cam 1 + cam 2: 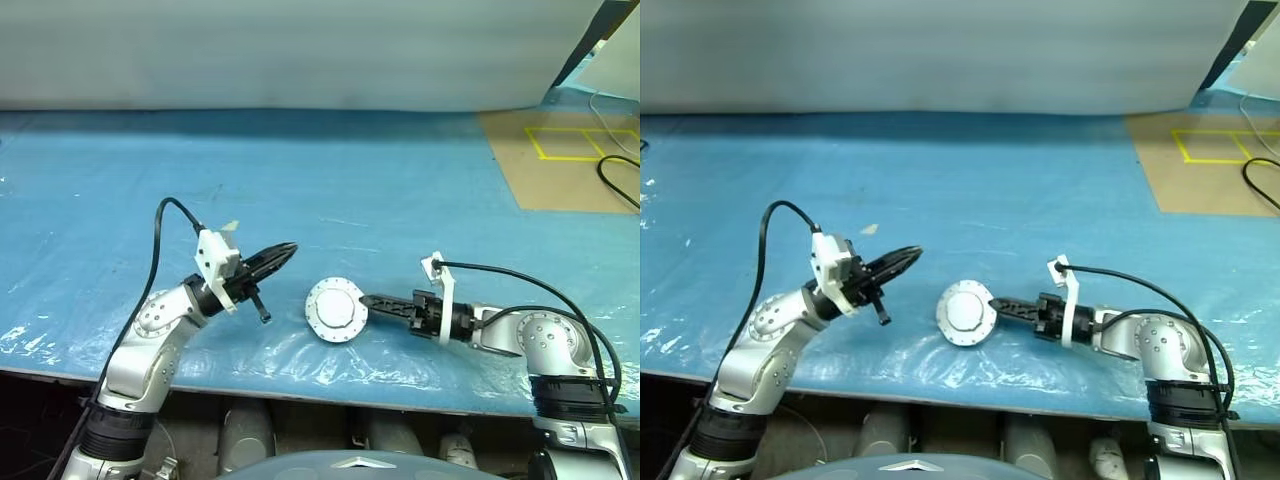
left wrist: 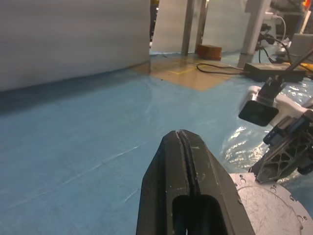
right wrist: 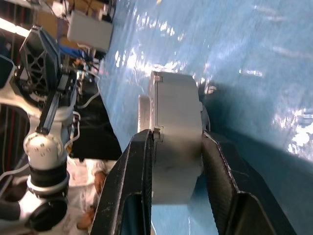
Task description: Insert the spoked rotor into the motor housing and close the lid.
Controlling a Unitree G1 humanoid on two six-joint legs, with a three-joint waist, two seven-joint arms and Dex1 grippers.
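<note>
Left eye view: on the blue plastic-covered table (image 1: 400, 180), the left gripper (image 1: 284, 251) hangs above the surface, its two black fingers pressed together and holding nothing, pointing toward the middle. Just right of its tips and lower is the round pale silver disc with small holes around its rim, the lid (image 1: 336, 309), held up off the sheet. The right gripper (image 1: 366, 300) reaches in from the right, its jaws partly spread and pinching the disc's edge, one finger on each face.
</note>
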